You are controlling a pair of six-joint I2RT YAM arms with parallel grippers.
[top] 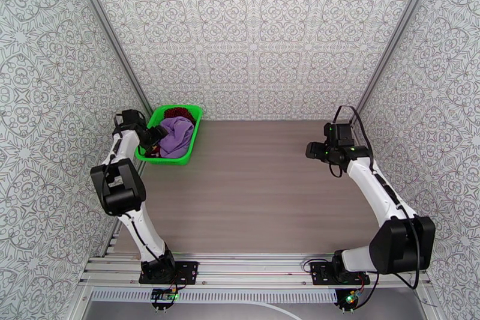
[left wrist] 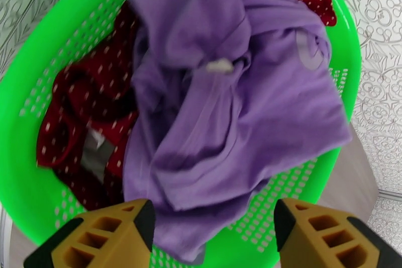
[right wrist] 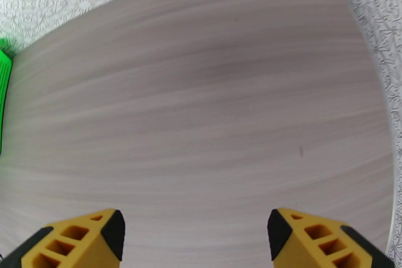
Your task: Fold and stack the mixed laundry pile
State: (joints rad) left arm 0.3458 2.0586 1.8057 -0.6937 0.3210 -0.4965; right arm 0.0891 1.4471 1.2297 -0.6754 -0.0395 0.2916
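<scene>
Left end effector (left wrist: 213, 224) is seen spread wide with nothing gripped, held above the green basket (left wrist: 20, 163) at the far left of the bench (right wrist: 201, 113). Inside the basket, the lavender T-shirt (left wrist: 226, 103) is heaped over the dark red speckled garment (left wrist: 85, 108). At the right, the right end effector (right wrist: 196, 234) is likewise spread wide above the bench, nothing being held

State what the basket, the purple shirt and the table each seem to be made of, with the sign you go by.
Basket: likely moulded plastic, glossy bright green; its wall has rows of small holes.
Purple shirt: soft matte knit cloth, perhaps cotton; it lies in loose folds.
Table: seems wood-look laminate, pale grey, matte; fine streaky grain lines.
</scene>
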